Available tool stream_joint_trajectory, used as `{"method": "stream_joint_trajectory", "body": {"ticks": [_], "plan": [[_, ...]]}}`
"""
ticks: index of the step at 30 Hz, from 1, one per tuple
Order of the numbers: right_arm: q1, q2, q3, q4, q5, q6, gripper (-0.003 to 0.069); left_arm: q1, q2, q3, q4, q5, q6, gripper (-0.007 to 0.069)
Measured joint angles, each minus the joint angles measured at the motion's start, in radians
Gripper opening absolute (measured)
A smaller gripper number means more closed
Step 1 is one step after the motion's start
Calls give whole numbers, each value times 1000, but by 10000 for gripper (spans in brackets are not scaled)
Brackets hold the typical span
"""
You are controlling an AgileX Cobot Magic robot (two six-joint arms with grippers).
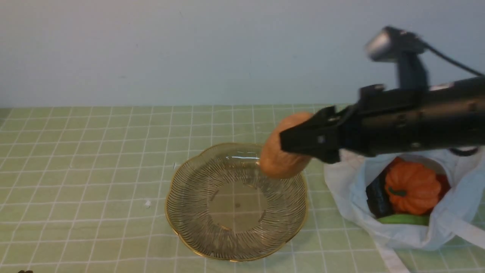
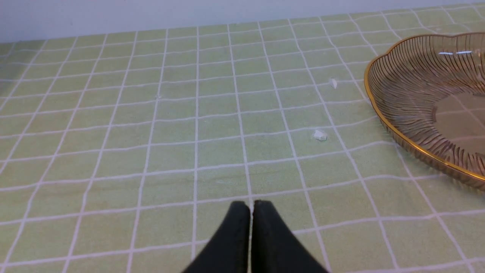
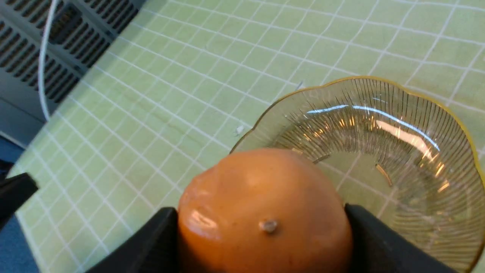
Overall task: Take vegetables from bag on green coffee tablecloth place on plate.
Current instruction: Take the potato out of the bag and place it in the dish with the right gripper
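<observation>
Right fingers [image 1: 303,139] clamped on potato [image 1: 278,161], held in air by far-right rim of plate [image 1: 189,204]. Left fingers [image 2: 237,235] pressed together, empty, above tablecloth [image 2: 151,132]. Pumpkin [image 1: 413,187] in bag [image 1: 348,182], right of plate.

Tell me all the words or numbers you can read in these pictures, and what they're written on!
There are none to read.
The white bag, the plate, the potato held in the right pincer and the tablecloth show no letters, numbers, labels or signs.
If the bag carries any print, it is too faint to see here.
</observation>
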Motion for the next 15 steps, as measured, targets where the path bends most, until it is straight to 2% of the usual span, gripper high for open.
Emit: {"method": "stream_joint_trajectory", "body": {"ticks": [5, 10, 13, 15], "plan": [[90, 219, -76, -14, -147, 14, 486, 0, 0, 0, 0, 0, 0, -5], [98, 327, -127, -14, -174, 16, 488, 0, 0, 0, 0, 0, 0, -5], [98, 374, -149, -14, -157, 32, 533, 0, 0, 0, 0, 0, 0, -5], [98, 387, -152, -20, -136, 42, 594, 0, 0, 0, 0, 0, 0, -5]]}}
